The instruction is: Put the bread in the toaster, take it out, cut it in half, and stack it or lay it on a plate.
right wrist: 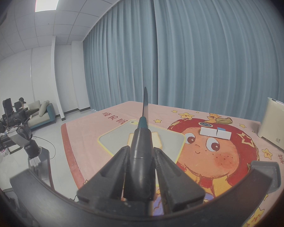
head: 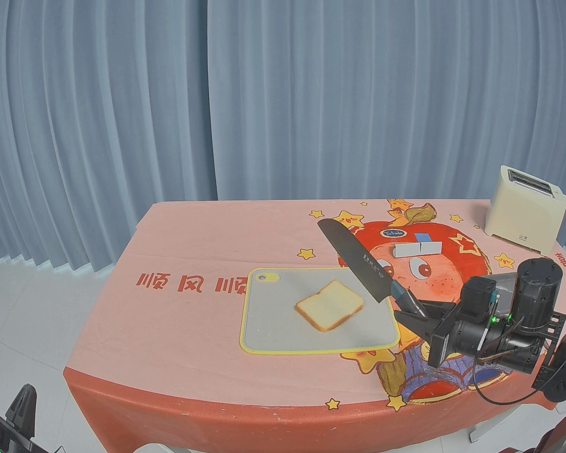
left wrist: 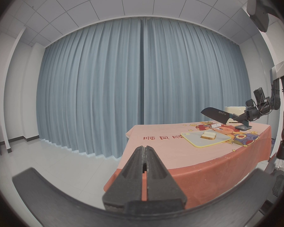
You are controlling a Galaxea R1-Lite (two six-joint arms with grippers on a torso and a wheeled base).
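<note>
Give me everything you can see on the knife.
The knife has a broad dark blade with pale print on its side, a teal collar and a dark handle. The right gripper is shut on the handle. The knife is held in the air, tip slanting up and away, by the right side of the cutting board, and is clear of the bread.

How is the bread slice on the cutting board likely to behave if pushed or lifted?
The bread slice looks thick and pale, so probably soft and light; a pinch may dent it. Lying flat and loose on the smooth cutting board, it may slide if the knife in the right pincer pushes sideways. It shouldn't roll.
</note>
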